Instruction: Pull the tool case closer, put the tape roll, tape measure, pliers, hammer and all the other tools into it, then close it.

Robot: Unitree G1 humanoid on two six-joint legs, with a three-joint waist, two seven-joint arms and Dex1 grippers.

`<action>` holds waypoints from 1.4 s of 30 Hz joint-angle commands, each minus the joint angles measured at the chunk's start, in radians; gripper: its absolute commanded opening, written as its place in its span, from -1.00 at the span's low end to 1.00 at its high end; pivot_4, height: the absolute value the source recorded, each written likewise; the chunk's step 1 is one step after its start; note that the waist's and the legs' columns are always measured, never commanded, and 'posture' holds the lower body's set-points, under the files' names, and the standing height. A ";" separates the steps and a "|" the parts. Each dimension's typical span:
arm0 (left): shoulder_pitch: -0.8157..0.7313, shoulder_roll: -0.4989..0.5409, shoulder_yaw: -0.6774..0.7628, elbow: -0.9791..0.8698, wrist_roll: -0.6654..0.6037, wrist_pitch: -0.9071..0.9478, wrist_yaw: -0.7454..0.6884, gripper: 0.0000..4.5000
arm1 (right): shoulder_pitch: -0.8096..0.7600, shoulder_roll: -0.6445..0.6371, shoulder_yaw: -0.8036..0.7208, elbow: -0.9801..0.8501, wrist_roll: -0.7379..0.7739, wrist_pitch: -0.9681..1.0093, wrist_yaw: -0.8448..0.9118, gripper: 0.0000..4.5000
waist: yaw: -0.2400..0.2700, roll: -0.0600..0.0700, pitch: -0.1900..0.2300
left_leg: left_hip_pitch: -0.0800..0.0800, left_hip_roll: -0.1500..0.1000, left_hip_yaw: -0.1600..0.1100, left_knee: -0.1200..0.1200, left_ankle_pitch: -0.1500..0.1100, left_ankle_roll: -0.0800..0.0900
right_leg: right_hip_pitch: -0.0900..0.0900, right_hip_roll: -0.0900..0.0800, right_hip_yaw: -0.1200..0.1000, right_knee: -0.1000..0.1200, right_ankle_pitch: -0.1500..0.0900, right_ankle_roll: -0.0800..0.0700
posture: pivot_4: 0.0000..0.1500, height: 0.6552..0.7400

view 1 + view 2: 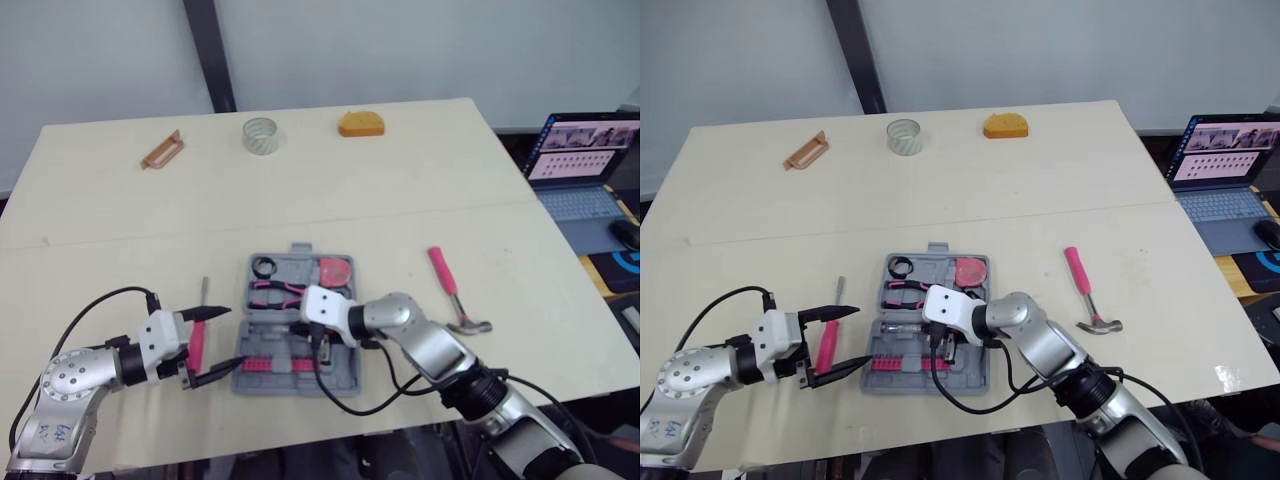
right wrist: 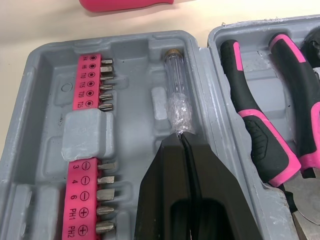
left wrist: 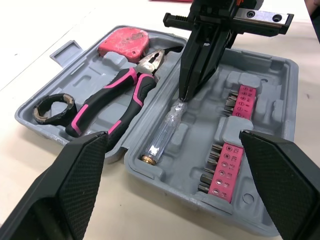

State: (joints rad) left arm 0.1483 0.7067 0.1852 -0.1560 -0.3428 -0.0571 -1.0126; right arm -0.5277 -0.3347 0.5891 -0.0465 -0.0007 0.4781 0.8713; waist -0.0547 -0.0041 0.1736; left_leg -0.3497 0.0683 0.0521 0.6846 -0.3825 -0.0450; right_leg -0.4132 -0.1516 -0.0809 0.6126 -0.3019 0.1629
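The grey tool case (image 1: 330,375) lies open near the table's front edge. Its far half holds a black tape ring (image 1: 264,266), a red tape measure (image 1: 336,270) and pink-handled pliers (image 1: 280,292). The near half holds pink bit strips (image 2: 90,80) and a clear-handled driver (image 2: 176,85). My right gripper (image 2: 181,134) is shut, its tips resting on the driver's wrapped end. My left gripper (image 1: 232,338) stands open left of the case, its fingers above a pink screwdriver (image 1: 197,345) lying on the table. A pink-handled hammer (image 1: 452,292) lies right of the case.
At the table's far side sit a clear glass cup (image 1: 261,135), an orange block (image 1: 361,123) and a tan handle-shaped piece (image 1: 162,150). A laptop (image 1: 583,165) stands off the table's right edge. Cables trail from both wrists near the front edge.
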 commanded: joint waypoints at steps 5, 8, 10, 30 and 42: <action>0.005 -0.006 -0.007 -0.021 -0.003 -0.012 0.008 1.00 | 0.020 0.008 0.018 0.046 -0.018 0.085 0.002 -0.98 | 0.000 0.000 0.000 | 0.004 0.000 0.000 -0.001 0.000 0.000 | 0.003 0.000 0.000 0.000 0.000 0.000 | 1.00 1.00; 0.006 -0.006 -0.010 -0.023 -0.004 -0.009 0.009 1.00 | 0.015 0.021 0.011 0.060 -0.020 0.120 -0.011 -0.98 | 0.001 -0.001 0.000 | 0.007 0.000 0.001 -0.002 0.000 0.000 | 0.005 0.000 0.000 0.000 0.000 0.000 | 1.00 1.00; 0.005 -0.007 -0.012 -0.023 -0.005 -0.007 0.009 1.00 | 0.013 0.024 0.011 0.065 -0.024 0.137 -0.014 -0.98 | 0.001 -0.001 -0.001 | 0.007 0.000 0.001 -0.002 0.000 0.000 | 0.006 0.000 0.000 0.000 0.000 0.000 | 1.00 1.00; 0.001 -0.008 -0.020 -0.030 -0.008 0.007 0.014 1.00 | 0.026 0.020 0.074 0.182 -0.080 0.176 -0.034 -0.98 | 0.002 0.002 -0.021 | 0.013 0.000 0.001 -0.005 0.000 0.000 | 0.009 0.000 0.001 0.000 0.000 0.000 | 1.00 1.00; -0.012 -0.009 -0.016 -0.040 -0.037 0.048 0.024 1.00 | 0.044 0.033 -0.043 0.070 0.041 0.056 0.027 -0.98 | 0.007 0.004 -0.028 | 0.016 0.000 0.001 -0.005 -0.002 0.000 | 0.014 0.000 0.000 -0.002 0.000 0.000 | 1.00 1.00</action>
State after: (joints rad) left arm 0.1413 0.7003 0.1563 -0.1569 -0.3502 -0.0246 -0.9962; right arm -0.5137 -0.2851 0.5584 0.0293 0.0112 0.5413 0.8630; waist -0.0474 -0.0004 0.1454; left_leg -0.3344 0.0683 0.0533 0.6801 -0.3847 -0.0446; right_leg -0.3997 -0.1519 -0.0805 0.6101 -0.3021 0.1625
